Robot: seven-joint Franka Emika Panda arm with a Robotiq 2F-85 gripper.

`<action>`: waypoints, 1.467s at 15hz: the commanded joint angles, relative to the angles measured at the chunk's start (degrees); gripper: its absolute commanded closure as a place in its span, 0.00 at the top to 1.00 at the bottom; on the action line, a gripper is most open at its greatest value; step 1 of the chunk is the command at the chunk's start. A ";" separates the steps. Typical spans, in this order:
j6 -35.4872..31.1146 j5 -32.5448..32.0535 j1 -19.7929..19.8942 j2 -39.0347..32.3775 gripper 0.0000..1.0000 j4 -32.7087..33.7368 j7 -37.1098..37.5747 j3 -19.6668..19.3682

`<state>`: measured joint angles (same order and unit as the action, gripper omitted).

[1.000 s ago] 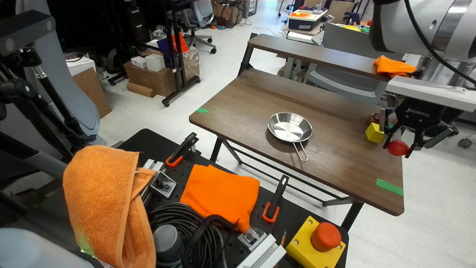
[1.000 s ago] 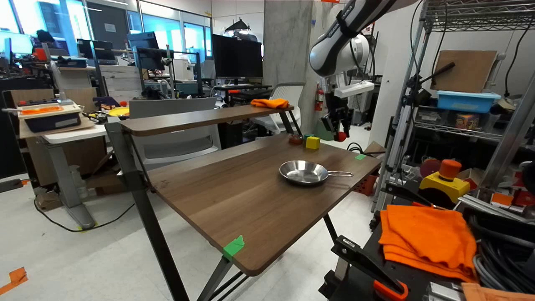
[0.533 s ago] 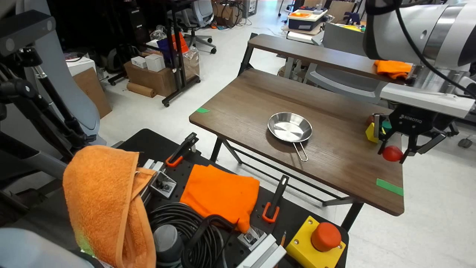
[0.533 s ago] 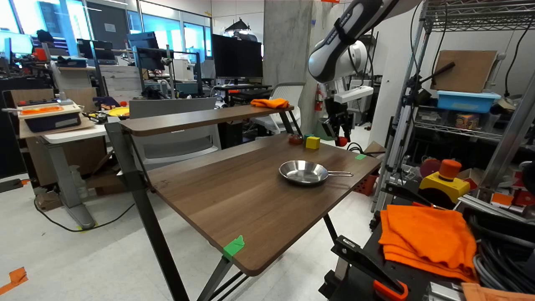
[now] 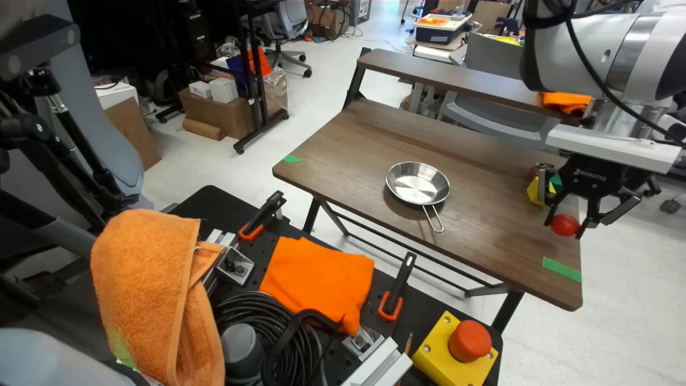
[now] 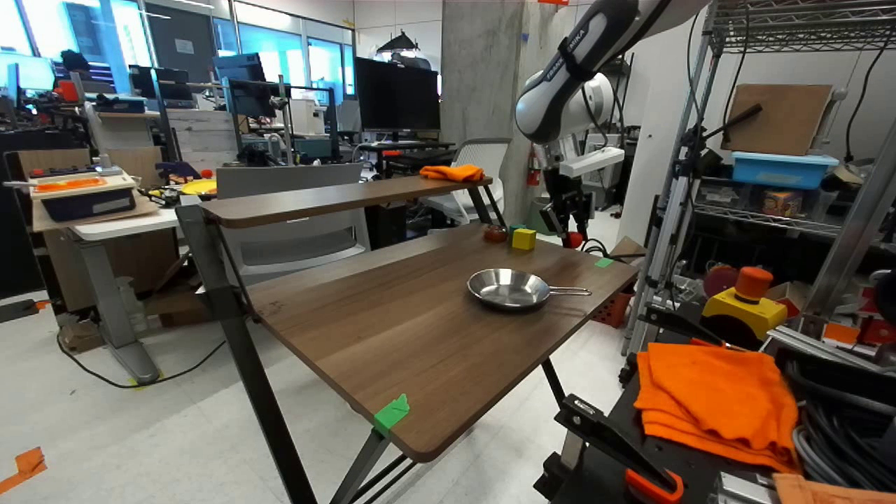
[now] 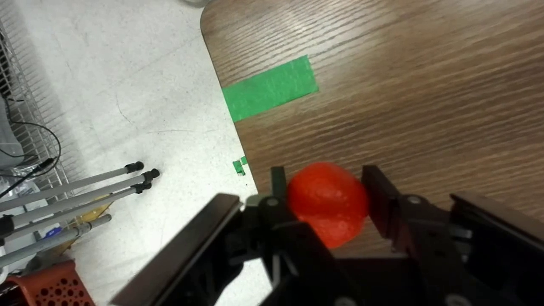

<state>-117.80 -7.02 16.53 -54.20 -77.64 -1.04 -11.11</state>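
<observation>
the pincer (image 5: 564, 229) grips a red ball (image 7: 327, 204); both sit slightly lower than a second ago, bringing the ball closer to the table (image 5: 482, 225) (seemingly not touching), near its edge. the arm (image 6: 556, 105) bends overhead, pincer pointing down; a yellow block (image 6: 523, 239) is near, the pan (image 5: 418, 185) farther.

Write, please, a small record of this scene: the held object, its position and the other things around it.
Held: red ball, gripped between the fingers
Position: above the table, near its edge
Cookware: metal pan, on the table, open side up
Block: yellow cube, on the table
Marking: green tape, on the table, reaching its edge
Upper level: orange cloth, on the shelf
Unclear: reddish-brown thing near the cube; cannot tell what it is
</observation>
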 commanded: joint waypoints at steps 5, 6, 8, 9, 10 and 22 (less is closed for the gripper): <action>2.47 -1.58 -0.45 -1.55 0.22 2.88 -1.22 -0.84; 2.47 -1.70 -0.37 -1.53 0.22 2.85 -1.71 -0.75; 2.52 -1.80 -0.18 -1.50 0.22 2.78 -2.95 -0.57; 2.65 -1.65 -0.04 -1.53 0.22 2.82 -3.46 -0.43; 2.75 -1.46 0.10 -1.55 0.22 2.84 -3.92 -0.29; 3.93 -1.50 0.16 -1.40 1.00 2.97 -6.42 -0.13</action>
<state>-115.86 -7.69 16.53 -54.54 -76.92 -6.46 -11.32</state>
